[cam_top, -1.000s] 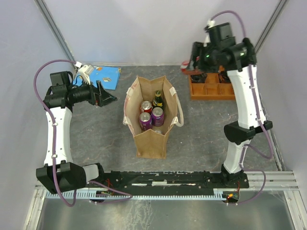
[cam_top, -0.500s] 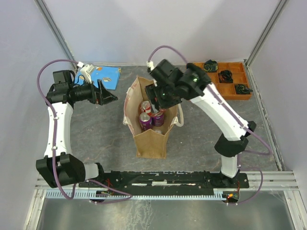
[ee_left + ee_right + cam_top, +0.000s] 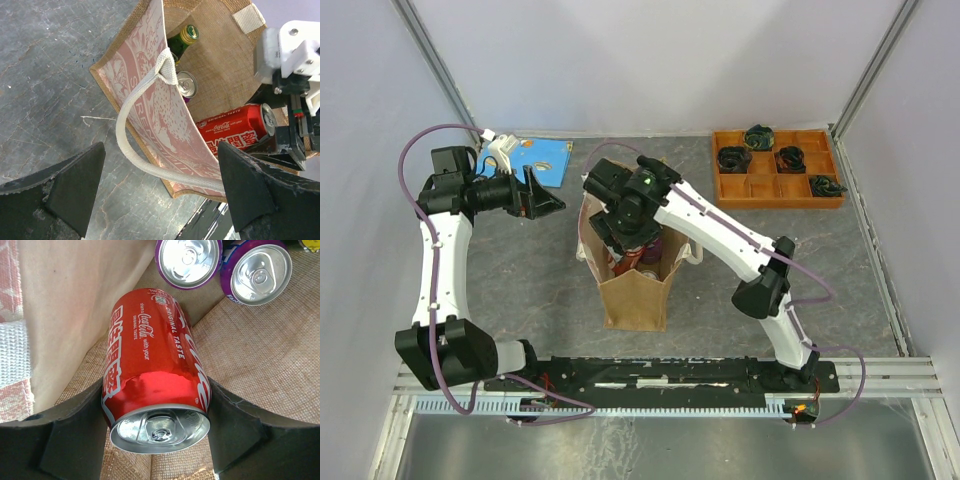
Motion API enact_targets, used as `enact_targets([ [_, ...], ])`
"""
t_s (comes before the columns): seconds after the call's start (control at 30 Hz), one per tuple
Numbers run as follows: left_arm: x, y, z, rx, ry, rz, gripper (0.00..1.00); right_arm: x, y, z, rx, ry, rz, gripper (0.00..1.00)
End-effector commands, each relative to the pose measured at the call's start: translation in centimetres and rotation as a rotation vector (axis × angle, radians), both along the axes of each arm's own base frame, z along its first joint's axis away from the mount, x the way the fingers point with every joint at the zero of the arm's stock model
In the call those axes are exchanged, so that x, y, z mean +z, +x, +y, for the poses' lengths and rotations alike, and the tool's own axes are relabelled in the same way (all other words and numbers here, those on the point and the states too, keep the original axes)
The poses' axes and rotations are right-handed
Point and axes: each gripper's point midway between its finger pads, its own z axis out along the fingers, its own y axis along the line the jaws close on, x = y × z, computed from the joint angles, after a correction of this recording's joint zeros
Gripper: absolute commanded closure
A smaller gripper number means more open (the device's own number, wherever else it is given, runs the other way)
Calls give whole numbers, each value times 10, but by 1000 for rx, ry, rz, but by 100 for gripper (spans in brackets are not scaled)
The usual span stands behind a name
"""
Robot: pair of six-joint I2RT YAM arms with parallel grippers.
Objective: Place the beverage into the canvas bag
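Observation:
The beverage, a red Coca-Cola can [image 3: 152, 375], lies tilted between the fingers of my right gripper [image 3: 157, 425], which is shut on it. That gripper [image 3: 625, 235] reaches down into the open top of the canvas bag [image 3: 635, 290], a tan tote with a pale patterned panel [image 3: 150, 110] and a cream rope handle [image 3: 135, 150]. Inside the bag stand two purple cans [image 3: 188, 260] [image 3: 257, 272] and a green bottle [image 3: 186, 36]. My left gripper [image 3: 545, 203] hangs open just left of the bag, touching nothing. The left wrist view also shows the red can [image 3: 232, 132] inside the bag's mouth.
An orange compartment tray [image 3: 775, 203] holding dark coiled items stands at the back right. A blue flat item [image 3: 542, 160] lies at the back left, behind my left gripper.
The right arm has swung from the orange tray at the back right over to the bag and lowered into its mouth. The left arm has barely moved.

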Motion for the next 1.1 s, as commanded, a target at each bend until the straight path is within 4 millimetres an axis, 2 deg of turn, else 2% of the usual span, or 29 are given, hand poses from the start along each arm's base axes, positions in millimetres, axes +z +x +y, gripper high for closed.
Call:
enact_targets([
  [0.0,9,2,1,-25,38,-91,1,13,-9,15,79,64,-19,100],
  [0.47,9,3,2,-18,45,-99,1,-38,-45,22,167,-51,101,100],
  [0.63,9,1,1,-19,44,-98,1,-54,-50,24,177,-71,126,100],
  [1.07,8,-5,0,-26,49,-94,1,-104,-56,13,184,-167,183,100],
])
